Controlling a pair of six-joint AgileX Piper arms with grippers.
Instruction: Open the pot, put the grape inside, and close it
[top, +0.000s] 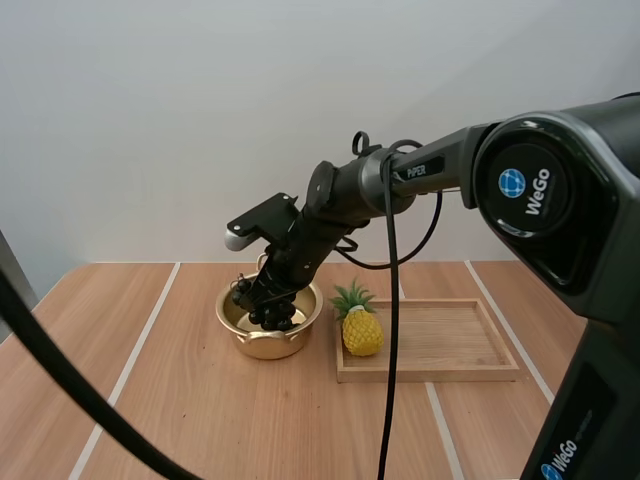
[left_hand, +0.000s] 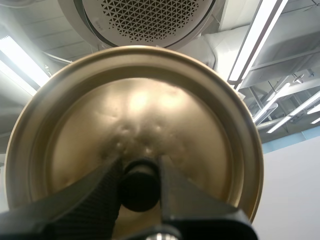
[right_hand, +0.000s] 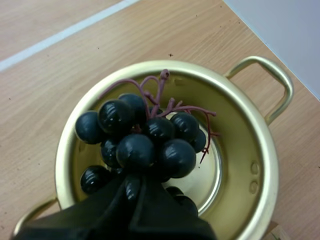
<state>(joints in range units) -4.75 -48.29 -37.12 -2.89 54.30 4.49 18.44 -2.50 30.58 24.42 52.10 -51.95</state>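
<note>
The gold pot (top: 262, 345) stands uncovered on the table, left of the tray. My right gripper (top: 270, 300) reaches down into it, shut on a bunch of dark grapes (top: 279, 318). Seen from the right wrist, the grapes (right_hand: 145, 137) hang inside the pot (right_hand: 252, 167), just above its shiny bottom, with my right gripper (right_hand: 135, 187) pinching them from the near side. My left gripper (left_hand: 140, 175) is shut on the black knob (left_hand: 139, 194) of the gold lid (left_hand: 150, 110), which it holds up in the air, away from the pot.
A wooden tray (top: 450, 345) lies right of the pot, and a toy pineapple (top: 361, 328) stands at its left end, close to the pot. Bare wooden table stretches in front of and to the left of the pot.
</note>
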